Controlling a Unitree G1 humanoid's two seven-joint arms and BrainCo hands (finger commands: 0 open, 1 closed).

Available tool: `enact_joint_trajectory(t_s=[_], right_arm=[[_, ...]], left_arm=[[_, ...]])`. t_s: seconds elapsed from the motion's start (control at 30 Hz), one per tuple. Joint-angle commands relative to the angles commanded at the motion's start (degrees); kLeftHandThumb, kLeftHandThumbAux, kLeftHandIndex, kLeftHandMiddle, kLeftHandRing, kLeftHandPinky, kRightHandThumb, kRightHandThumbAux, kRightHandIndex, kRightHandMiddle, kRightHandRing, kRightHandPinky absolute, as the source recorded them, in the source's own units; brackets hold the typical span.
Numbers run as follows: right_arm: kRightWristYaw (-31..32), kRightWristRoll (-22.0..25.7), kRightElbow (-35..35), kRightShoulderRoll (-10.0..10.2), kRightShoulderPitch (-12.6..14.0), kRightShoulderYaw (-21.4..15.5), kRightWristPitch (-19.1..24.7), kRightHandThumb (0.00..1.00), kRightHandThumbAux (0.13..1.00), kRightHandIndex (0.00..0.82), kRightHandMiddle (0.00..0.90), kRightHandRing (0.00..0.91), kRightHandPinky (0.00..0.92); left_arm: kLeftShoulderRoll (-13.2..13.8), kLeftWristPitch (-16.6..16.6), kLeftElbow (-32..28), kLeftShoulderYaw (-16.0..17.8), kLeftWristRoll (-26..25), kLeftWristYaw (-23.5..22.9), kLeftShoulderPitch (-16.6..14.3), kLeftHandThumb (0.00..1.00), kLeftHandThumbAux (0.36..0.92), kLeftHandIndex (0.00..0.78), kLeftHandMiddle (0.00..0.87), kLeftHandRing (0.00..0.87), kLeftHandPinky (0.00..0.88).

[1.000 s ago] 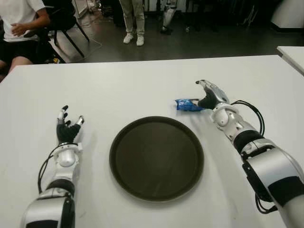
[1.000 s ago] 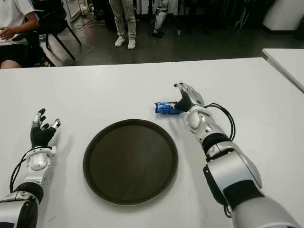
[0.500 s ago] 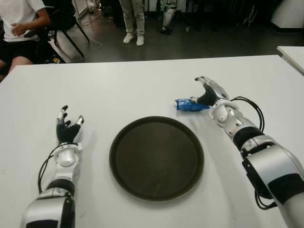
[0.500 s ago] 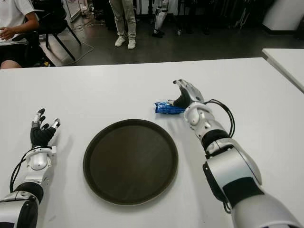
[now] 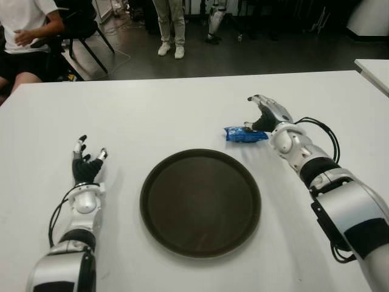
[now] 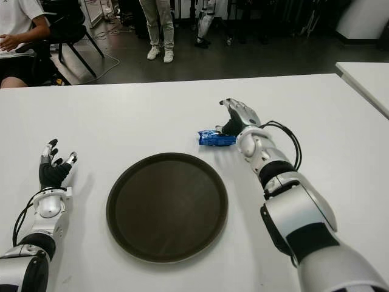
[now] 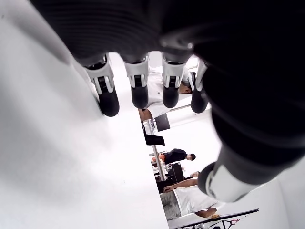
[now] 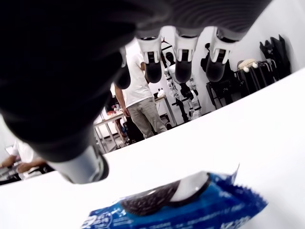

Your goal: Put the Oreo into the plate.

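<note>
A blue Oreo packet lies flat on the white table, just beyond the far right rim of the round dark plate. My right hand hovers at the packet's right end, fingers spread above it and not closed on it. The right wrist view shows the Oreo packet under the open fingers. My left hand shows at the left of the plate, fingers relaxed and holding nothing.
A seated person is at the far left corner beyond the table. Another person's legs stand behind the far edge. A second white table's corner shows at the right.
My right hand has shifted slightly farther from me and over the packet's right end. The packet, the plate and the left hand have not moved.
</note>
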Motion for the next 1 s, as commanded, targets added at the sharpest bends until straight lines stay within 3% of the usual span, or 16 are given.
enact_joint_trajectory(t_s=[0.53, 1.0], right_arm=[[2.1, -1.7, 0.2, -1.7, -0.4, 1.3, -0.5, 0.332, 0.743, 0.000, 0.019, 0.017, 0.037], [2.8, -1.1, 0.3, -1.8, -0.3, 0.6, 0.3, 0.345, 0.737, 0.000, 0.022, 0.018, 0.029]], left_arm=[[-0.2, -0.6, 0.0, -0.1, 0.1, 0.8, -0.1, 0.000, 0.728, 0.045, 0.049, 0.032, 0.032], [-0.5, -0.9, -0.1, 0.3, -0.4, 0.6, 0.0, 0.000, 0.730, 0.047, 0.051, 0.037, 0.042]])
